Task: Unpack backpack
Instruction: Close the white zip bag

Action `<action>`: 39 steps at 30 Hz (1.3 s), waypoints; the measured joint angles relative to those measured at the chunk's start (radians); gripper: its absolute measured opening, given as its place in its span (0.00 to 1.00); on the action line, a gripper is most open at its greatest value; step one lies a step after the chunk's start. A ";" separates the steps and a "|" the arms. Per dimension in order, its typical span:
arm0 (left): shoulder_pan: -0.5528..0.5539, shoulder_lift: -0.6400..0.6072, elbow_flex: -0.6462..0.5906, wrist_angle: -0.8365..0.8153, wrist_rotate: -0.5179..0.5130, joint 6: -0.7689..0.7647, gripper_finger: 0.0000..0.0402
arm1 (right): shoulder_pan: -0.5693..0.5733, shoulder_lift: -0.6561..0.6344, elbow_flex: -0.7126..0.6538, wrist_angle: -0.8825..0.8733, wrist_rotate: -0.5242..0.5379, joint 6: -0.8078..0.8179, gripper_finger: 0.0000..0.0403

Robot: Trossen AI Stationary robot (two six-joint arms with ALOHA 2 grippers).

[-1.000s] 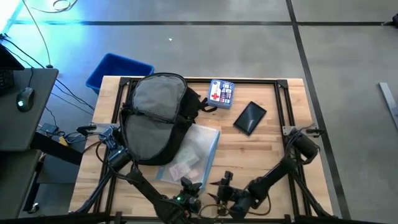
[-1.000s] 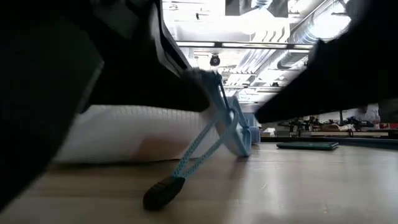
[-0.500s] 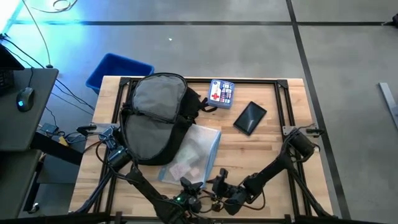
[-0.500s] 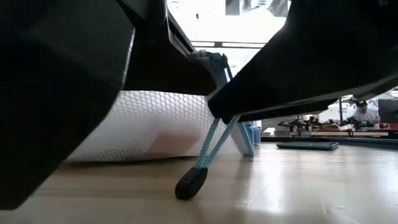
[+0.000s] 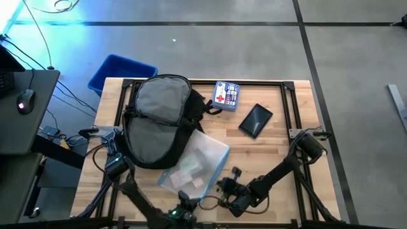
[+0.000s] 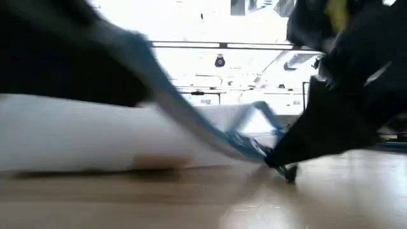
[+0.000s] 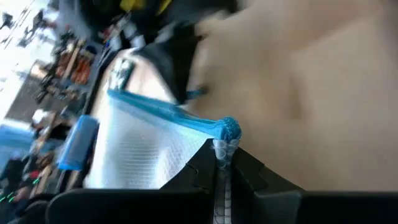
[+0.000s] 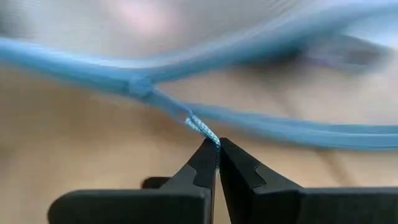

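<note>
- right hand (image 8: 217, 152) pinched together on the pouch's (image 5: 194, 165) blue cord (image 8: 202, 129)
- left hand (image 7: 222, 165) clamped on the pouch's corner
- backpack (image 5: 159, 121) lies open at 10 o'clock on the surface (image 5: 273, 146), grey lining up

We note the backpack (image 5: 159, 121) fills the table's (image 5: 280, 146) left half, with the clear pouch (image 5: 194, 166) just beside it toward the front. Both arms crowd the front edge. The small box (image 5: 226, 95) and dark phone (image 5: 255, 120) sit at the back. Bare wood lies open right of the pouch, between phone and right arm.
</note>
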 joint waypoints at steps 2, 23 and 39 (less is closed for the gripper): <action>-0.034 0.000 0.000 -0.008 0.003 -0.002 0.00 | -0.016 -0.007 0.000 -0.098 -0.001 0.056 0.00; -0.185 0.001 -0.012 -0.686 0.032 -0.845 0.00 | -0.041 -0.022 0.010 -0.899 -0.114 0.413 0.00; -0.165 0.001 0.198 -0.678 -0.033 -0.674 0.00 | 0.233 -0.052 0.141 -1.341 -0.288 0.879 0.28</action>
